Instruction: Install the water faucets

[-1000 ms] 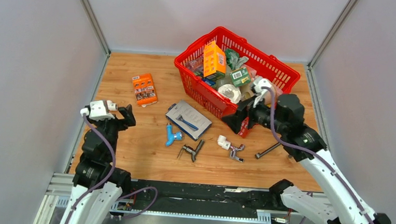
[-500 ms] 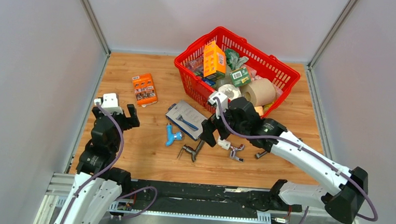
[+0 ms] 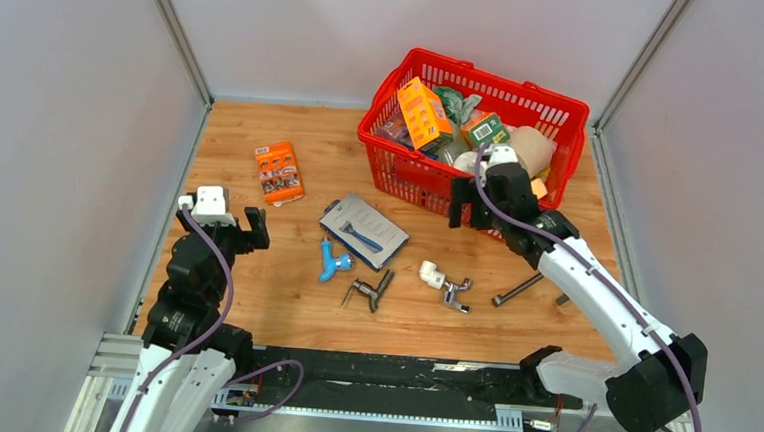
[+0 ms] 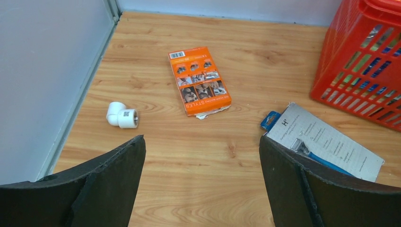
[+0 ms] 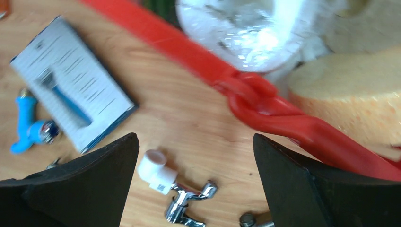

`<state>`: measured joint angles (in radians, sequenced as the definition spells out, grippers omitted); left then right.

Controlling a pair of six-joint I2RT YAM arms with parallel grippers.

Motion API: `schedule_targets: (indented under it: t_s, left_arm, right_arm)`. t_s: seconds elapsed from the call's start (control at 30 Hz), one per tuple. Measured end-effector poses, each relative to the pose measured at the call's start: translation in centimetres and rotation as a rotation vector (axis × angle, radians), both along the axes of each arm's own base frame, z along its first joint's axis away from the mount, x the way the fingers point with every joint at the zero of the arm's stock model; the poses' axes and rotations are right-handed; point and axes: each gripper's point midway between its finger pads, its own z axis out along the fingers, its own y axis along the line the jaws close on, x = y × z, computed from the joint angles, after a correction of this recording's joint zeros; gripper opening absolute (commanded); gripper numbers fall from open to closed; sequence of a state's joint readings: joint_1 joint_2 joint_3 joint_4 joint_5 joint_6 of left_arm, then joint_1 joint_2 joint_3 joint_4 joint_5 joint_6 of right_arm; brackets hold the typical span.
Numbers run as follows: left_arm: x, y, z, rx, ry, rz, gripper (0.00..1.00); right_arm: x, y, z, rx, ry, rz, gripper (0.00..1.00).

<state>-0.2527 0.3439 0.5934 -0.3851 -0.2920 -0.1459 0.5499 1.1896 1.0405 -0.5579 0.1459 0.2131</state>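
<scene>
- Table [image 3: 263, 129]: wood, walls on left, back and right.
- Basket [image 3: 526, 87]: red, full, back right, near the right wall.
- Right gripper [image 3: 466, 203]: jaws wide, holding nothing, at basket's near rim.
- Left gripper [image 3: 247, 226]: jaws wide, holding nothing, raised over left side.
- Pack [image 3: 365, 230]: grey, flat, mid-table.
- Faucet [image 3: 332, 263]: small, light blue, lying flat just beside pack's near-left corner; plain wood between it and left gripper.

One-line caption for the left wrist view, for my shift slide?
Open left gripper above the wooden table, facing an orange packet, a white elbow fitting and a red basket.
</scene>
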Motion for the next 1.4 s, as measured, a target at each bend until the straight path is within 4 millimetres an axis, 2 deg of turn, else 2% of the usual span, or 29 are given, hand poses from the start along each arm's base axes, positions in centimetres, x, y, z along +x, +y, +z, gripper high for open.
schedule_targets:
  t_s: [0.13, 0.23, 0.33, 0.4, 0.6, 0.7, 0.8, 0.9, 1.0, 1.07, 1.17, 1.2, 1.23, 1.4]
  left_arm:
    - [0.3, -0.1, -0.5, 0.006, 0.025, -0.003, 0.95]
    - [0.5, -0.2, -1.0, 0.01, 0.046, -0.002, 0.95]
    - [0.8, -0.2, -1.7, 0.013, 0.075, 0.001, 0.95]
    - [1.2, -0.3, -2.5, 0.016, 0.11, 0.004, 0.95]
    - [2.3, -0.8, -5.0, 0.008, 0.268, 0.023, 0.95]
    - [3.0, -1.3, -5.7, -0.01, 0.333, 0.022, 0.95]
    - [4.0, -2.9, -6.3, -0.07, 0.401, -0.012, 0.92]
    - [4.6, -4.8, -8.1, -0.15, 0.491, -0.052, 0.89]
    - [4.6, -6.8, -11.2, -0.233, 0.625, -0.077, 0.85]
    - [4.4, -8.0, -13.2, -0.267, 0.71, -0.089, 0.79]
    - [4.0, -10.1, -15.6, -0.292, 0.808, -0.113, 0.76]
    - [3.9, -10.8, -16.5, -0.292, 0.841, -0.12, 0.71]
    - [3.8, -11.4, -17.4, -0.285, 0.877, -0.123, 0.7]
    - [4.7, -13.1, -20.1, -0.258, 0.975, -0.12, 0.67]
  right_arm:
    - [2.1, -4.4, 0.0, -0.009, -0.009, -0.198, 1.0]
    - [2.7, -6.1, 0.0, -0.001, -0.004, -0.272, 1.0]
    - [2.6, -5.6, 0.8, 0.04, -0.018, -0.248, 1.0]
    - [2.4, -4.6, 2.4, 0.104, -0.065, -0.193, 1.0]
    - [-1.0, -2.2, 7.6, 0.273, -0.256, 0.024, 1.0]
    - [-2.3, -1.4, 8.2, 0.308, -0.296, 0.101, 1.0]
    - [-2.8, -0.6, 7.7, 0.322, -0.29, 0.156, 1.0]
    - [-3.3, 0.4, 6.5, 0.338, -0.257, 0.212, 1.0]
    - [-3.9, 1.7, 5.7, 0.355, -0.232, 0.274, 1.0]
    - [-4.4, 2.6, 5.1, 0.359, -0.214, 0.311, 1.0]
    - [-5.2, 4.1, 4.1, 0.36, -0.185, 0.363, 1.0]
    - [-5.4, 4.5, 3.6, 0.359, -0.172, 0.378, 1.0]
    - [-5.6, 4.8, 3.2, 0.357, -0.158, 0.389, 1.0]
    - [-6.2, 5.6, 1.7, 0.349, -0.118, 0.417, 1.0]
